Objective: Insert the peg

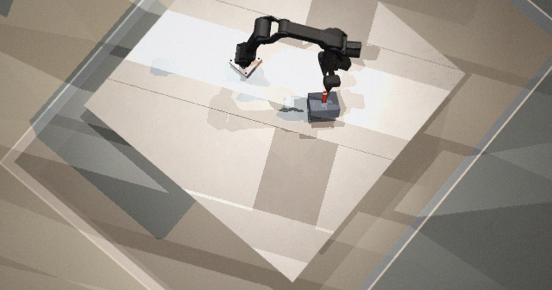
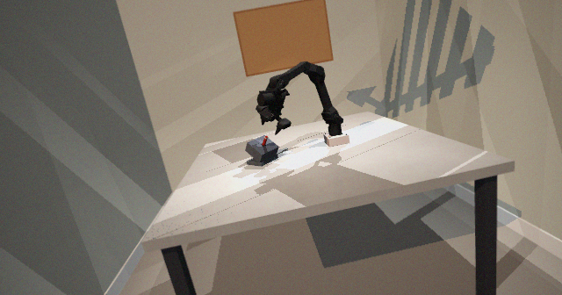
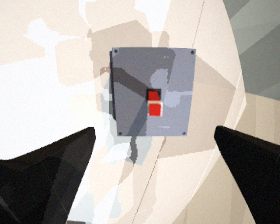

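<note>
A pale table in a beige room carries the work. The fingers stand wide with nothing between them, and the gripper hangs above and apart from the panel. The red peg sits in the hole, its top end protruding from the panel's sloped face. Retreat along the hole's axis — no sideways drift — so neither finger clips the peg. Keep the jaws spread until well clear.

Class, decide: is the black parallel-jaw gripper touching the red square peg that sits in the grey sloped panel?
Apart. In the exterior view, the open gripper hangs above and to the side of the red peg in the grey panel, with wall and table visible between them.
</note>
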You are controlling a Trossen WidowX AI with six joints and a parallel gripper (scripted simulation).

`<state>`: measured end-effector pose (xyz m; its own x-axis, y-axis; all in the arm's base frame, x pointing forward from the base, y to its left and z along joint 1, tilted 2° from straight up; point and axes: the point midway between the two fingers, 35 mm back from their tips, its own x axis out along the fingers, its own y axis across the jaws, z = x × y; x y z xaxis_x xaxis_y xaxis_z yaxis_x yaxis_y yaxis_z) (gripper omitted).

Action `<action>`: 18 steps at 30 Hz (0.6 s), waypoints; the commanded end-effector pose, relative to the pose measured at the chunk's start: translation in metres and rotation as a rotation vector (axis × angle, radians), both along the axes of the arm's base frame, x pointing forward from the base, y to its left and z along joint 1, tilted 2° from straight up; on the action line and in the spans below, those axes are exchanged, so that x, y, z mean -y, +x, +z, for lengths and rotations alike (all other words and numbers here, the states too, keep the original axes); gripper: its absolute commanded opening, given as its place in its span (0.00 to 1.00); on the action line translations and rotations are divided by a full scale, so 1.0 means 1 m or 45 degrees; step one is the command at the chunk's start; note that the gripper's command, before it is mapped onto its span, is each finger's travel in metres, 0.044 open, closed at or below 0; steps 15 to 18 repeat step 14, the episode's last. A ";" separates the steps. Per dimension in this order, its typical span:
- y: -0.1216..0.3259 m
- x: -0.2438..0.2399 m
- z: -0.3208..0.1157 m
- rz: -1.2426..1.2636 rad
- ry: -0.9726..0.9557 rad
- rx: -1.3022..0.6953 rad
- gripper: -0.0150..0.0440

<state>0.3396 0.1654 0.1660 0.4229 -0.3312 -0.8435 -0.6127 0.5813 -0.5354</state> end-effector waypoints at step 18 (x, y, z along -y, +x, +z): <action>-0.009 -0.007 0.017 0.000 0.005 0.014 1.00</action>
